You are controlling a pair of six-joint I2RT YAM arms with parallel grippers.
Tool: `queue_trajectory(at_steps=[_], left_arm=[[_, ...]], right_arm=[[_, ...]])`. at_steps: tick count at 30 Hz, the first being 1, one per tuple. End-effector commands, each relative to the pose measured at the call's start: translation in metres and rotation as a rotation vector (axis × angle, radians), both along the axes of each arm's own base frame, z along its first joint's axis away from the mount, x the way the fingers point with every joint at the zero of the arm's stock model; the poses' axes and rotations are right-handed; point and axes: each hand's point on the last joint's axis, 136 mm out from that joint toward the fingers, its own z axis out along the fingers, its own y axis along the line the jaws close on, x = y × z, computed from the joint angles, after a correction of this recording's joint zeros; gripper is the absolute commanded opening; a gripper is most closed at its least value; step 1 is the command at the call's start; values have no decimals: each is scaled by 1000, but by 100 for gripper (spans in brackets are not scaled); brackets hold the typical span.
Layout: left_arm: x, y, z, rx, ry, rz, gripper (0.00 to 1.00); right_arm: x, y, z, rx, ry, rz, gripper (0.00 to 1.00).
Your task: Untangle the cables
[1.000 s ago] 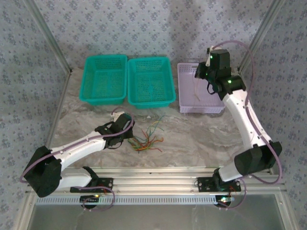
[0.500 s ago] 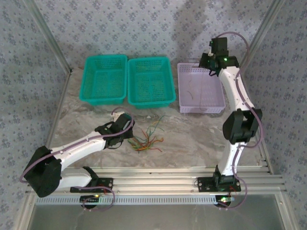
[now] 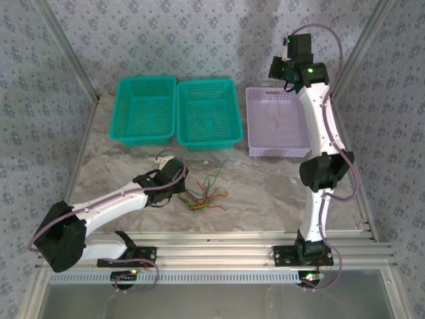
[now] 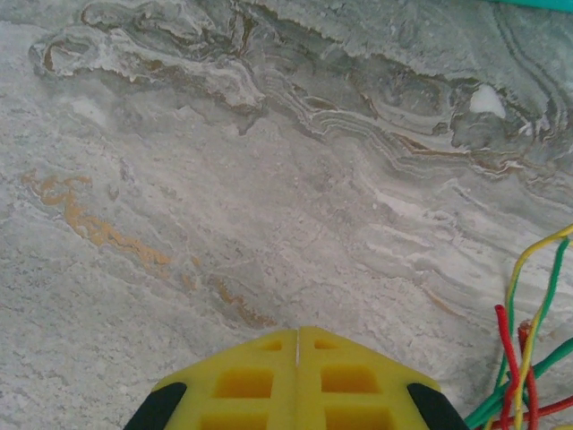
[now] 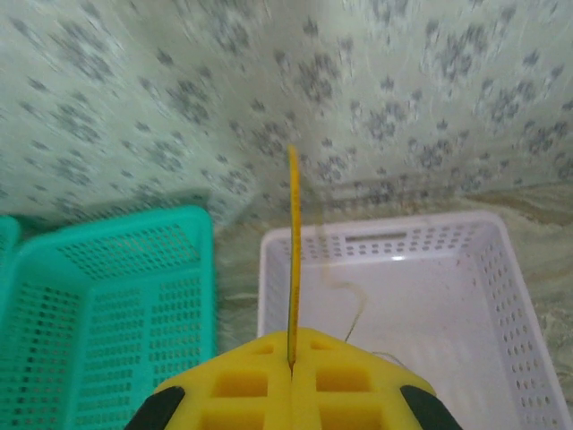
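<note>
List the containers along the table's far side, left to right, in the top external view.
left teal basket → middle teal basket → lavender basket

Three baskets [image 3: 207, 83] in a row across upper middle of the table [image 3: 265, 186], cables [image 3: 204, 195] heaped centre-left below them, one wire [image 3: 272, 121] inside the rightmost basket [image 3: 279, 153].
</note>
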Motion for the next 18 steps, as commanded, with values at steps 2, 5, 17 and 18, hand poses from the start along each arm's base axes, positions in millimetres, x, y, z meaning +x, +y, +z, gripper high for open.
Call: queue_trajectory(at_steps=[2, 5, 17, 18], left_arm=[[5, -9, 10, -20, -22, -2, 0], [4, -10, 13, -21, -24, -10, 0], [3, -10, 30, -33, -55, -11, 0], [3, -10, 31, -34, -57, -9, 0]], right_arm=[[-30, -9, 53, 41, -90, -12, 0], [-23, -15, 33, 12, -50, -21, 0], [6, -24, -128, 11, 245, -62, 0], [4, -23, -135, 19, 252, -64, 0]])
